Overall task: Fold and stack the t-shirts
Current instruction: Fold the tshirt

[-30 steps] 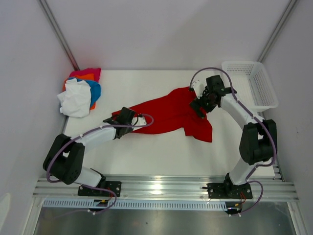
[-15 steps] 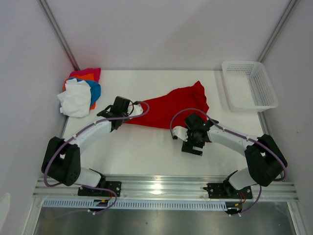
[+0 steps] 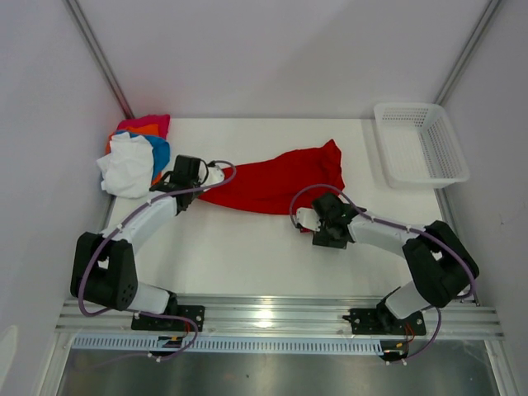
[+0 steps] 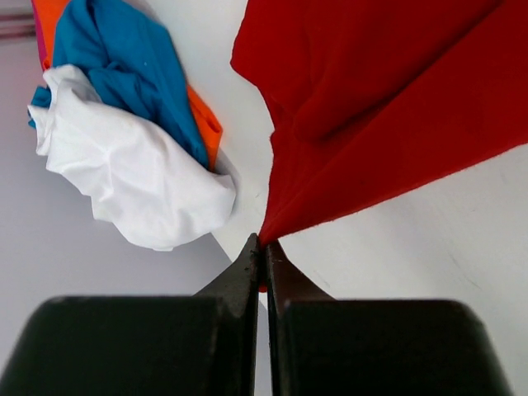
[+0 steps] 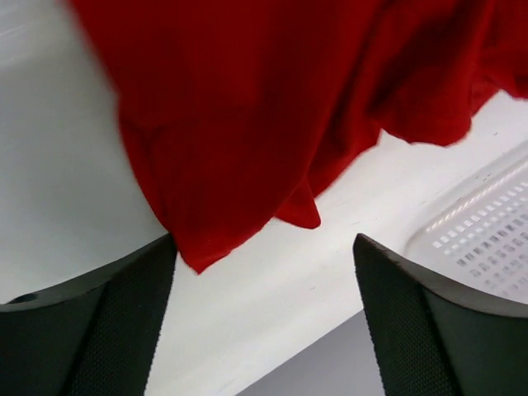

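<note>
The red t-shirt (image 3: 276, 180) lies across the middle of the table (image 3: 247, 256), drawn out into a long band that runs from the left toward the far right, with its wider end bunched near the back. My left gripper (image 4: 262, 247) has its jaws pressed fully together on the shirt's left tip. A pinch of red cloth is caught between the 2 fingertips, and the fabric fans out from that point. My right gripper (image 5: 264, 247) sits low at the shirt's near edge on the right, jaws spread wide with nothing held. In its wrist view a pointed corner of the red hem lies just ahead of the 2 fingers, and I cannot tell whether either pad touches cloth. Near the left gripper, in the far left corner, the other shirts sit in a heap: a crumpled white t-shirt (image 3: 124, 169) in front, a blue t-shirt (image 3: 159, 153) against it, and an orange t-shirt (image 3: 142, 129) and a pink t-shirt (image 3: 155, 122) toward the wall. The white mesh basket (image 3: 421, 144) stands in the far right corner, apart from the red shirt.
</note>
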Action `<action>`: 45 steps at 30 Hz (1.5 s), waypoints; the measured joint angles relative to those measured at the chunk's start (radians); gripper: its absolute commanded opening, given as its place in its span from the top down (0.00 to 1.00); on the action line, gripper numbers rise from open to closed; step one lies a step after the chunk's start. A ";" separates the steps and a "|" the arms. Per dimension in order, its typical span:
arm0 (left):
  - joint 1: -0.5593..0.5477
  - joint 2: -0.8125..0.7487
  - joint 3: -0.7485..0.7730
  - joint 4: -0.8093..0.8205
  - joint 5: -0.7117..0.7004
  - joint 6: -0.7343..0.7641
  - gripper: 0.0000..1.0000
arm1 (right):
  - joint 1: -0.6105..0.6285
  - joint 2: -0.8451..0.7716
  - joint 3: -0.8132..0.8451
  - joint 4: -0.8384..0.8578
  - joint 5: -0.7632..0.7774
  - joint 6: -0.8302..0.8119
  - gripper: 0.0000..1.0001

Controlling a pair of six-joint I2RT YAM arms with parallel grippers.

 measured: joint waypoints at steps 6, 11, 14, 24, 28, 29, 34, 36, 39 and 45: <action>0.051 0.002 0.000 0.014 0.000 0.016 1.00 | -0.084 0.107 0.082 -0.005 -0.033 -0.003 1.00; 0.053 0.002 0.000 0.017 0.001 0.015 1.00 | -0.132 0.114 0.196 -0.121 -0.131 0.040 1.00; 0.053 0.010 0.000 0.023 0.001 0.015 1.00 | -0.165 0.115 0.325 -0.215 -0.234 0.077 1.00; 0.073 0.050 0.077 0.023 0.006 -0.005 1.00 | -0.259 0.189 0.720 -0.356 -0.417 0.163 1.00; 0.103 0.119 0.163 0.033 0.001 -0.008 0.99 | -0.261 0.310 0.810 -0.351 -0.408 0.172 1.00; 0.113 0.141 0.185 0.037 0.000 -0.008 1.00 | -0.261 0.346 0.832 -0.343 -0.402 0.172 1.00; 0.160 0.254 0.293 0.047 -0.011 -0.006 1.00 | -0.261 0.517 0.951 -0.317 -0.349 0.172 1.00; 0.177 0.288 0.324 0.056 -0.018 -0.006 1.00 | -0.261 0.579 1.009 -0.291 -0.315 0.169 1.00; 0.208 0.336 0.372 0.059 -0.019 -0.005 1.00 | -0.266 0.679 1.126 -0.267 -0.268 0.160 1.00; 0.250 0.403 0.425 0.067 -0.024 -0.004 1.00 | -0.296 0.855 1.385 -0.262 -0.193 0.139 1.00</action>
